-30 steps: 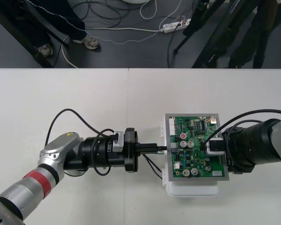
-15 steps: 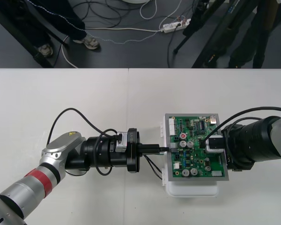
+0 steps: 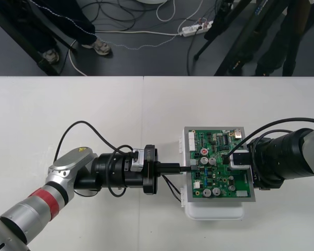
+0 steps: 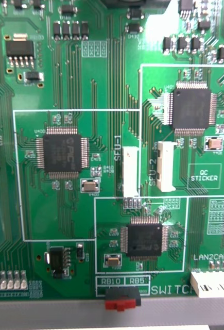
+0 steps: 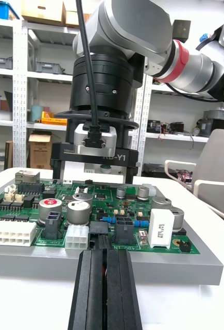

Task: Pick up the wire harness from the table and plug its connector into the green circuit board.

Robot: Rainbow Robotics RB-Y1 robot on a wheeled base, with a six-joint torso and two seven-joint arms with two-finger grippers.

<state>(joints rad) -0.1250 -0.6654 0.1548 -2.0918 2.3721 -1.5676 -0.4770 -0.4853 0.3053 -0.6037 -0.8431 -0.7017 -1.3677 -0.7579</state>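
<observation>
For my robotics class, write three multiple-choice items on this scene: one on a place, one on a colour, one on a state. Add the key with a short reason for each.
1. Where is the black two-finger right gripper?
A. parked far from the board
B. over the green circuit board
C. under the board

2. What colour is the flat base beneath the board?
A. red
B. black
C. white

3. How do the fingers of the black two-finger left gripper stand?
A. shut on the small wire harness
B. wide apart
C. shut on nothing

Key:
1 B: the front view shows it above the board's right part.
2 C: white shows past the board's near edge.
3 A: the fingers stand together at the board's left edge, and thin wires hang from them.
</observation>
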